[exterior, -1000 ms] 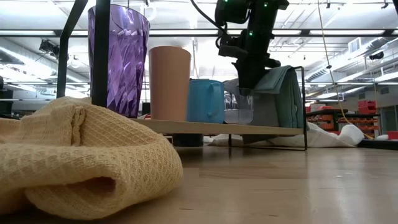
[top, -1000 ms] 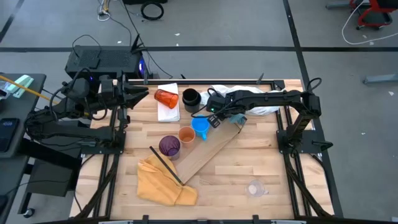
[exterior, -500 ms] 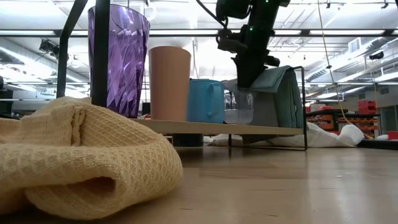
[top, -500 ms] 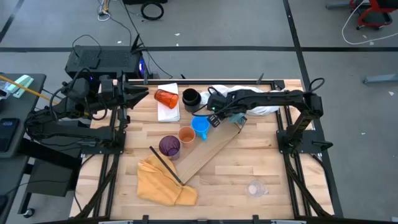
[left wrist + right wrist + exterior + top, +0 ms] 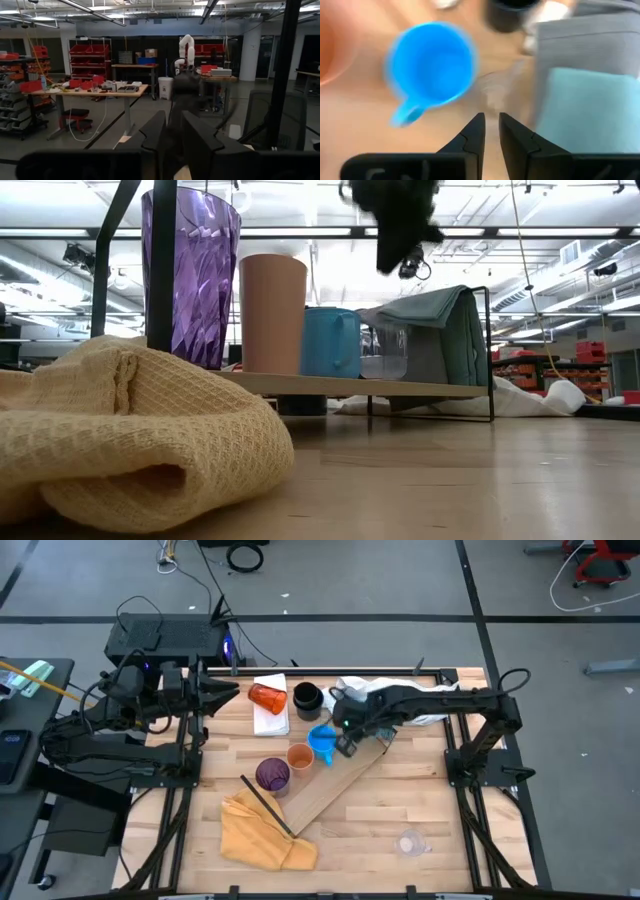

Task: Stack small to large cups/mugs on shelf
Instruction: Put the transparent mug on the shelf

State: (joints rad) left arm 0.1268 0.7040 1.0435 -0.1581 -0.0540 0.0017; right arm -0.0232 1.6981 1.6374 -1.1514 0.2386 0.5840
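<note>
The pale wooden shelf [image 5: 345, 780] lies slantwise mid-table. On it stand in a row a purple cup [image 5: 272, 774], an orange cup [image 5: 300, 756], a blue mug [image 5: 322, 741] and a clear cup [image 5: 385, 352]. A red-orange tumbler [image 5: 266, 697] lies on its side on a white pad, and a black mug [image 5: 306, 698] stands beside it. No dark bluish cup shows. My right gripper [image 5: 491, 117] hovers empty above the clear cup and blue mug [image 5: 431, 64], fingers close together. My left gripper [image 5: 226, 692] waits slightly open at the far left.
A yellow waffle cloth [image 5: 262, 830] lies at the shelf's near end. A grey-teal cloth hangs on a wire rack [image 5: 440, 330] by its far end, with white cloth behind. Another clear cup [image 5: 410, 841] stands near the front right.
My right gripper has risen at a slant from the clear cup on the shelf. The cup stays upright next to the blue mug.
</note>
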